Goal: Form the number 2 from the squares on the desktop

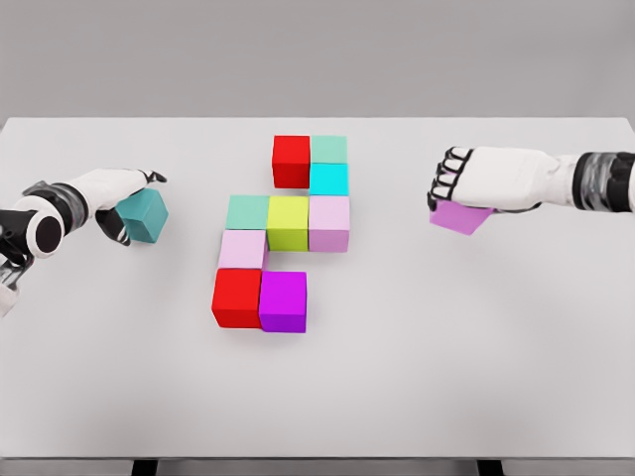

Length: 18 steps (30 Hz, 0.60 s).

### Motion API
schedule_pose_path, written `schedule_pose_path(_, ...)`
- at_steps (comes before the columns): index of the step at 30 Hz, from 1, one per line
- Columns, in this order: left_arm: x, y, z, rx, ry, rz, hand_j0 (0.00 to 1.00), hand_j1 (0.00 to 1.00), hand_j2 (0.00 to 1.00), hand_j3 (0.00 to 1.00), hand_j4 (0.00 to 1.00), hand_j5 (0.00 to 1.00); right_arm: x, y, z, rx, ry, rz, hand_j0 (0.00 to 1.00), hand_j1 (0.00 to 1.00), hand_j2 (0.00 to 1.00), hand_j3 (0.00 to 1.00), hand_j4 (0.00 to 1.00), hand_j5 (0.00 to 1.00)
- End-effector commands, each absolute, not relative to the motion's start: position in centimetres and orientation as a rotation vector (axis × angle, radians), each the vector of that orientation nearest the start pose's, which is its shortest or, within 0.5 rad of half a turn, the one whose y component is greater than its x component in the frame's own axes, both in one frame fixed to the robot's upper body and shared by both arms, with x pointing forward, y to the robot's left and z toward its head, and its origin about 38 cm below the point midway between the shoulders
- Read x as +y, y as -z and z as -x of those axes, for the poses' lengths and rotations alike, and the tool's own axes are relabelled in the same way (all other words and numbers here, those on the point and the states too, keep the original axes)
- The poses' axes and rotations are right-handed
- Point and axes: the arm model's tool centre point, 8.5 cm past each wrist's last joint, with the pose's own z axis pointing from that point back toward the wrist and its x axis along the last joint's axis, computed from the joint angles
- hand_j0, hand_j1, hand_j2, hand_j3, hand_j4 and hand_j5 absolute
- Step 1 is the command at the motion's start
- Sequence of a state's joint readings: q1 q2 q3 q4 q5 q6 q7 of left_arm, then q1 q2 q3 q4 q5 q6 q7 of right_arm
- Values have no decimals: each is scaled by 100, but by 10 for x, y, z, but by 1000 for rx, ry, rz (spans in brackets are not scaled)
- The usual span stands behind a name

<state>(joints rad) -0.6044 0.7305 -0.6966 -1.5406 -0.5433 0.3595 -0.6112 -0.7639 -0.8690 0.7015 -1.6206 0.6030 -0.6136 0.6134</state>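
Head view of a white table (496, 377) bearing nine cubes joined into a partial figure. Top row: red cube (291, 161) with a mint cube (328, 150) touching its right side; a cyan cube (328, 179) sits directly below the mint one. Middle row, left to right: green cube (248, 211), yellow cube (288, 222), pale pink cube (328, 223). Below the green cube lies a second pale pink cube (242, 249); beneath it a second red cube (236, 297) adjoins a purple cube (283, 300) on its right. The left hand (124, 203), left of the figure, has its fingers open around a teal cube (145, 216). The right hand (466, 183), right of the figure, grips a violet cube (460, 218) from above, tilted and apart from the rest.
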Motion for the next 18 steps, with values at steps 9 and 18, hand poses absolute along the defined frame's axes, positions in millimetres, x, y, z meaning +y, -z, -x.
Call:
schedule_pose_path(9,310,-163,-459,-825,1520,-693,88,88,88,88,88,88,-215,-236,-391,1499,2904,-513,44,44,44,44,44,44)
schedule_pose_path(18,310,-161,-459,-822,1515,-690,73,73,73,73,73,73,-189,-225,-386,1536,2863,-420,44,44,44,44,44,44)
